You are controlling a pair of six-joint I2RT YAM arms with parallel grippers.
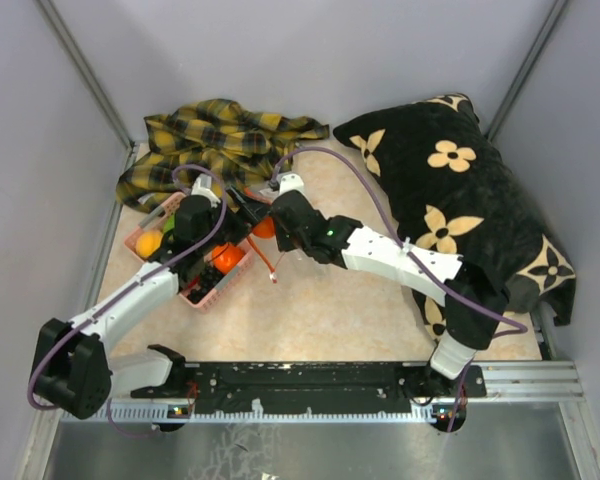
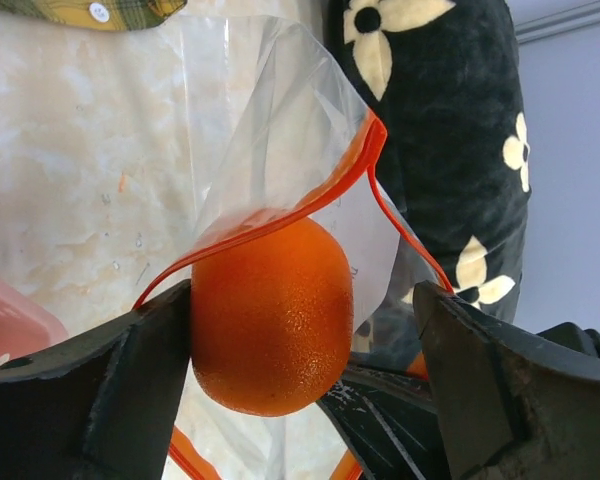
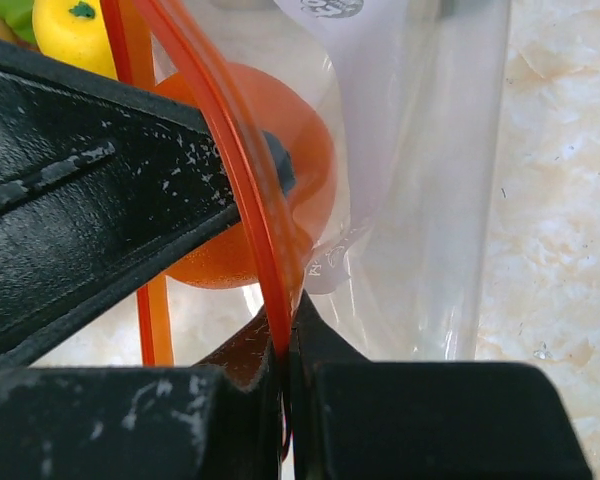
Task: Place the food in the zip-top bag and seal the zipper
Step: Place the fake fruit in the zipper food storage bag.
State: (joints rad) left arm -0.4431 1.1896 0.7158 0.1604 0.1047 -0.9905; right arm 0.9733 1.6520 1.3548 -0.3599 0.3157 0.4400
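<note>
The clear zip-top bag [image 2: 280, 120] hangs open above the table. My right gripper [image 3: 292, 330] is shut on its red zipper [image 3: 250, 200] strip and holds one lip of the mouth up. An orange ball [image 2: 270, 315] sits at the bag's mouth, partly under the red strip [image 2: 310, 205]. My left gripper [image 2: 302, 330] is open around it: the ball touches the left finger [image 2: 130, 390], with a clear gap to the right finger [image 2: 500, 380]. From above, both grippers meet over the ball [image 1: 264, 228]. A yellow lemon [image 3: 70, 30] and a green piece [image 3: 10, 12] show behind.
A pink perforated basket [image 1: 202, 290] under the left arm holds more orange balls [image 1: 227, 258]. A yellow plaid cloth [image 1: 220, 135] lies at the back left. A black pillow with cream flowers [image 1: 460, 200] fills the right side. Grey walls close in on three sides.
</note>
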